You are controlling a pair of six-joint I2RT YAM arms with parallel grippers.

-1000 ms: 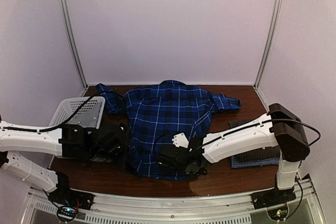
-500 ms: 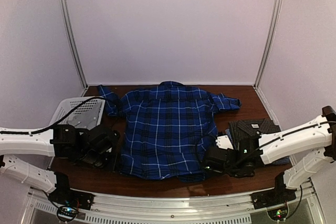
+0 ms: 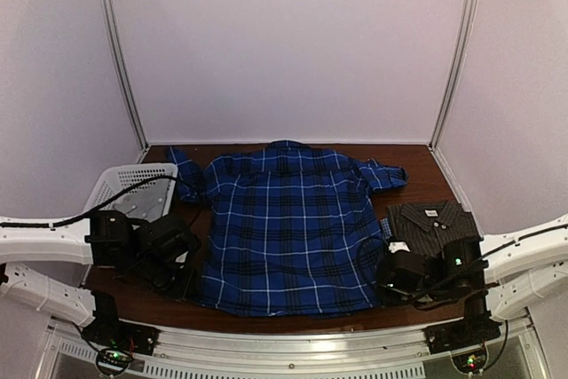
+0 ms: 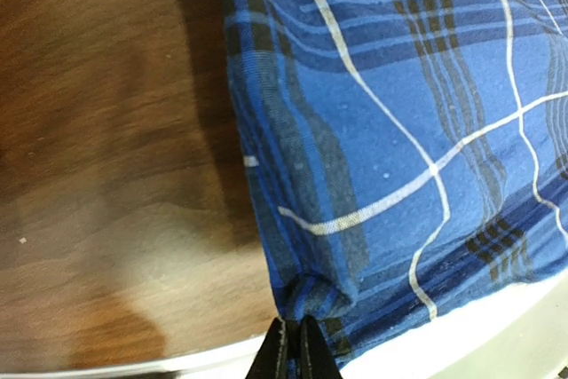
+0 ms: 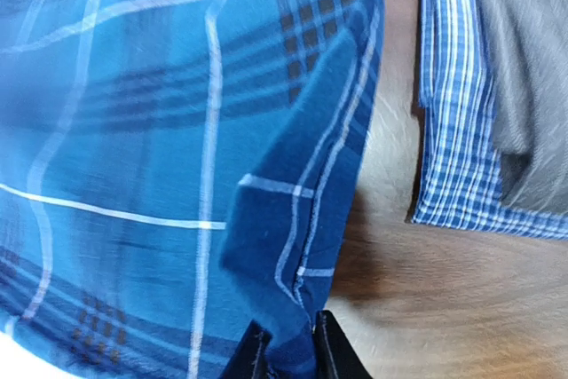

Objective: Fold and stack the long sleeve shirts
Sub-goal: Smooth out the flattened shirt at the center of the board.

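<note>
The blue plaid shirt (image 3: 288, 219) lies spread flat mid-frame on the dark wooden table (image 3: 422, 159). The left gripper (image 4: 291, 330) pinches its lower-left hem corner, the right gripper (image 5: 288, 341) its lower-right. A folded grey shirt (image 3: 430, 219) sits at right, pale walls (image 3: 284, 51) behind.

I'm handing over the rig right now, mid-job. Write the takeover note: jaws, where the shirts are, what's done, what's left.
The left gripper has its jaws shut on the near left hem corner of the blue plaid shirt.
The right gripper has its jaws shut on the near right hem corner.
The plaid shirt lies spread flat on the table, collar far, unfolded.
Done: the dark grey shirt lies folded on the pale blue shirt, at the right.
Left: fold the plaid shirt and add it to that stack.
</note>
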